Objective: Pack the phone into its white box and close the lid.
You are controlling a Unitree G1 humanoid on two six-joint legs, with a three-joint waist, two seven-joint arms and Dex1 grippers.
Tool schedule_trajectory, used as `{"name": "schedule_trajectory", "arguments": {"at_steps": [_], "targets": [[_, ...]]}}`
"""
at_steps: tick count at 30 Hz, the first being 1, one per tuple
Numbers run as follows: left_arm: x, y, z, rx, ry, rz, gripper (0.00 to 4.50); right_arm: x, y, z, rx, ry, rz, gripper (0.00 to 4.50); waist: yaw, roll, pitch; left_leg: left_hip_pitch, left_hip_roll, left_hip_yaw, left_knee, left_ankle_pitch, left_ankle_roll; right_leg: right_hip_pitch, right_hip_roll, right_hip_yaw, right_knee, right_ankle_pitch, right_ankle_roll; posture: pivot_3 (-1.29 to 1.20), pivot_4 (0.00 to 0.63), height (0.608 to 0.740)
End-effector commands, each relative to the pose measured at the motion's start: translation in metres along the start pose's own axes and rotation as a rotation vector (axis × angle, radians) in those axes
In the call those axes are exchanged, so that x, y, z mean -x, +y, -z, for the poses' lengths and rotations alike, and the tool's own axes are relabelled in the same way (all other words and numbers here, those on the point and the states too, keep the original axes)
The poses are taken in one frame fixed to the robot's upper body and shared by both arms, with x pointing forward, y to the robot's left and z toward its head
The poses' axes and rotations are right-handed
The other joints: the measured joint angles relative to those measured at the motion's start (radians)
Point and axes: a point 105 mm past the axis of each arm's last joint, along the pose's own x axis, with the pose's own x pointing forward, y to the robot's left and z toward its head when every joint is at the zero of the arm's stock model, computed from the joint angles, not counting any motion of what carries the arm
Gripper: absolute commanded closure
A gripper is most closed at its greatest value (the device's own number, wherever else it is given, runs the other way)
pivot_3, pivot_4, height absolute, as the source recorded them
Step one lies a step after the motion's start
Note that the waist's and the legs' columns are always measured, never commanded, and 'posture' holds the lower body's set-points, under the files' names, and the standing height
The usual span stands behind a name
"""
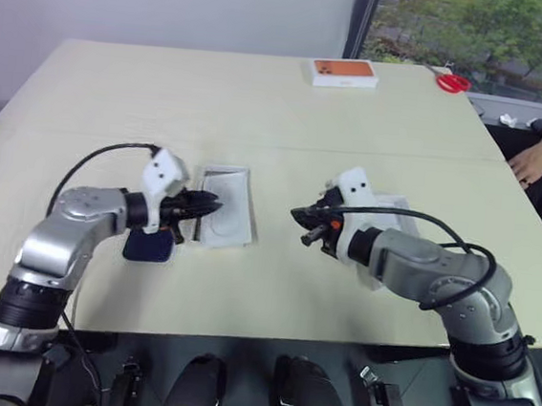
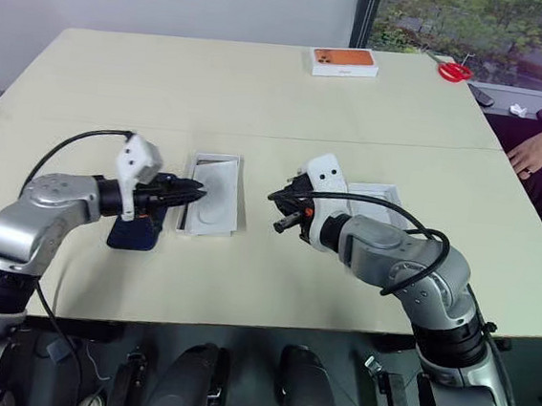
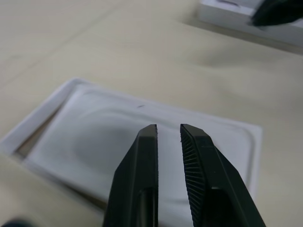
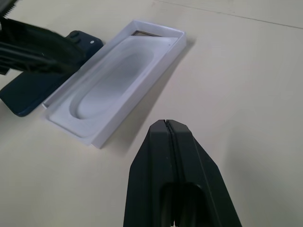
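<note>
Left eye view: a cream tabletop (image 1: 261,106) fills the frame, with both arms reaching in from the lower corners.
White box: the white box (image 1: 226,220) lies left of centre, and a flat white insert (image 4: 111,85) with an oval recess sits inside it, a strip of tan floor showing at one end.
Phone: the phone (image 1: 148,247) lies flat on the tabletop just beside the box, at its lower-left edge, partly under the left arm.
Lid: the lid (image 1: 388,235) appears to be the white piece right of centre, largely hidden behind the right arm; its printed face cannot be made out.
Left pincer: the left pincer (image 1: 205,206) hangs over the insert, fingers nearly together with a narrow gap and nothing between them.
Right pincer: the right pincer (image 1: 304,224) is clenched and empty, poised above bare tabletop between box and lid.
Background: a white box with an orange picture (image 1: 343,73) and red scissors (image 1: 453,82) sit at the upper right; a person's hand (image 1: 527,166) rests at the right edge.
Step in hand: likely settling the askew insert into the box so it can take the phone.
Next move: probably swinging the left pincer over to the phone's edge and opening it to take the phone.
</note>
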Motion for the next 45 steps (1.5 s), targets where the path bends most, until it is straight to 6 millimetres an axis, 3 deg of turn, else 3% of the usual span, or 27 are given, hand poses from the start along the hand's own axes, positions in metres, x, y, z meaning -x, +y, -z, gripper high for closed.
{"name": "schedule_trajectory", "arguments": {"at_steps": [1,5,12,16,22,26,31,35,40,43,45], "targets": [[-0.010,-0.008,-0.010,-0.115,0.056,0.061,3.78,0.006,0.000,-0.010,0.047,-0.041,0.008,4.50,0.000,0.000,0.000,0.000,0.000,0.000,0.000,0.000,0.000,0.000,0.000,0.000,0.000,0.000,0.000,0.00,0.150,0.740],[-0.018,-0.009,0.000,-0.217,0.176,0.099,3.78,0.008,-0.002,-0.010,0.050,-0.051,0.028,4.50,0.000,0.000,0.000,0.000,0.000,0.000,0.000,0.000,0.000,0.000,0.001,0.000,0.001,0.000,0.000,0.00,0.150,0.740],[-0.023,0.010,0.016,-0.262,0.307,0.020,3.78,0.010,-0.005,-0.011,0.043,-0.059,0.056,4.50,0.001,0.000,0.000,0.000,0.000,0.000,0.000,0.000,0.000,0.000,0.001,0.000,0.001,0.000,0.000,0.00,0.150,0.740],[-0.025,0.028,0.016,-0.254,0.315,-0.071,3.78,0.009,-0.005,-0.011,0.043,-0.058,0.057,4.50,0.002,0.000,0.000,0.001,0.000,0.000,0.000,0.000,0.000,0.000,0.001,0.000,0.001,0.000,0.000,0.00,0.150,0.740],[-0.023,0.034,0.013,-0.228,0.286,-0.103,3.78,0.007,-0.004,-0.011,0.045,-0.057,0.050,4.50,0.000,0.000,0.000,0.000,0.000,0.000,0.001,0.000,0.000,0.000,0.000,0.000,0.002,0.000,0.000,0.00,0.150,0.740],[-0.015,0.035,0.005,-0.182,0.236,-0.108,3.78,0.007,-0.004,-0.012,0.050,-0.058,0.047,4.50,0.000,0.000,0.000,0.000,0.000,0.000,0.001,0.000,0.000,0.000,0.000,0.000,0.002,0.000,0.000,0.00,0.150,0.740],[0.005,0.060,-0.007,-0.039,0.137,-0.254,3.78,0.006,-0.004,-0.013,0.059,-0.066,0.047,4.50,0.000,0.000,0.000,0.000,0.000,0.000,0.001,0.000,0.000,0.000,0.000,0.000,0.003,0.000,0.000,0.00,0.150,0.740],[0.035,0.078,-0.009,0.118,0.036,-0.375,3.78,0.005,-0.003,-0.013,0.068,-0.072,0.049,4.50,-0.001,0.000,0.000,0.000,0.000,0.000,0.001,0.000,0.000,0.000,0.000,0.000,0.003,0.000,0.000,0.00,0.150,0.740],[0.067,0.087,0.023,0.215,0.080,-0.478,1.62,0.004,-0.004,-0.011,0.077,-0.066,0.054,4.50,-0.002,0.000,0.000,0.003,0.000,0.000,0.001,0.000,0.000,-0.001,0.000,0.000,0.007,0.000,0.000,0.00,0.150,0.740],[0.079,0.088,0.030,0.305,0.047,-0.518,0.12,0.002,-0.004,-0.012,0.083,-0.066,0.047,4.50,0.004,-0.001,0.000,0.003,0.000,-0.001,0.001,0.000,0.000,-0.001,-0.001,0.000,0.010,0.000,0.000,0.00,0.150,0.740],[0.083,0.088,0.033,0.353,0.032,-0.537,0.01,0.001,-0.003,-0.012,0.087,-0.066,0.041,4.50,0.004,-0.001,0.000,0.003,0.000,-0.001,0.002,0.000,-0.001,-0.001,-0.001,0.000,0.010,0.000,0.000,0.00,0.150,0.740]]}}
